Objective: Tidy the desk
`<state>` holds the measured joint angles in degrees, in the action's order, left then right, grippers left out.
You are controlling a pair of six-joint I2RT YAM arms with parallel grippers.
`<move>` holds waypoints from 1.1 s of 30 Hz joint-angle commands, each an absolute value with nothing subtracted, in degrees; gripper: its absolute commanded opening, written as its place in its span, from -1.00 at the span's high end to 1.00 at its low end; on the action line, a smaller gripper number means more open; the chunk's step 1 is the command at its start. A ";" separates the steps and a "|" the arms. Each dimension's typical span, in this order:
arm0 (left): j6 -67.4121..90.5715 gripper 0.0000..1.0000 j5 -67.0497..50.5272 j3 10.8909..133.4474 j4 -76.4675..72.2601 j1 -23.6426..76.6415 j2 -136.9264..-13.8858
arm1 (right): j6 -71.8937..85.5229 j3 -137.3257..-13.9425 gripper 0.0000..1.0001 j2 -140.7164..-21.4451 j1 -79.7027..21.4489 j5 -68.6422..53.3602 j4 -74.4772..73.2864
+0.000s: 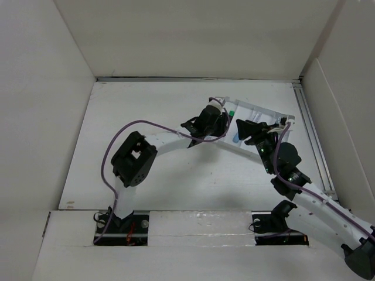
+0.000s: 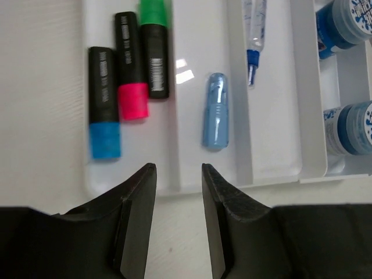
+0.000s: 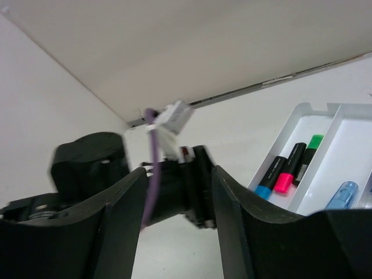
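Note:
The white desk point(image 1: 152, 111) carries a white ridged tray point(image 1: 261, 110) at the back right. In the left wrist view the tray point(image 2: 174, 189) holds three black highlighters side by side, capped blue point(image 2: 104, 125), pink point(image 2: 132, 75) and green point(image 2: 155, 46). One slot over lies a light blue cylinder point(image 2: 217, 111), then a clear pen point(image 2: 253, 35). My left gripper point(image 2: 177, 168) hovers at the tray's near rim, open, with nothing between its fingers. My right gripper point(image 3: 179, 171) is open and empty beside the tray, facing the left wrist.
Two blue round pots point(image 2: 349, 125) point(image 2: 343, 23) fill the tray's right compartment. White walls point(image 1: 193, 35) enclose the desk on three sides. A metal rail point(image 1: 310, 134) runs along the right edge. The two wrists point(image 1: 208, 120) point(image 1: 252, 130) are close together over the tray.

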<state>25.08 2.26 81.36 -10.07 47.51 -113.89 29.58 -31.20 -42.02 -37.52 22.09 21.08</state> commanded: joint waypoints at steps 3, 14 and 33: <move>27.15 0.35 12.04 64.71 -14.06 41.23 -96.08 | 29.09 -33.75 -0.08 -43.59 -37.18 19.60 22.68; 35.24 0.27 19.50 40.36 -13.98 25.93 -77.89 | 29.44 -34.89 -0.09 -49.74 -36.65 16.26 24.17; 34.19 0.15 22.50 45.62 -8.44 21.27 -88.50 | 28.47 -36.21 -0.10 -53.79 -36.12 15.82 23.47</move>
<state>35.16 22.74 43.31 -8.84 21.93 -88.40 29.30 -33.30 -53.76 -36.42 16.16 21.06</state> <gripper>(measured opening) 0.429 0.546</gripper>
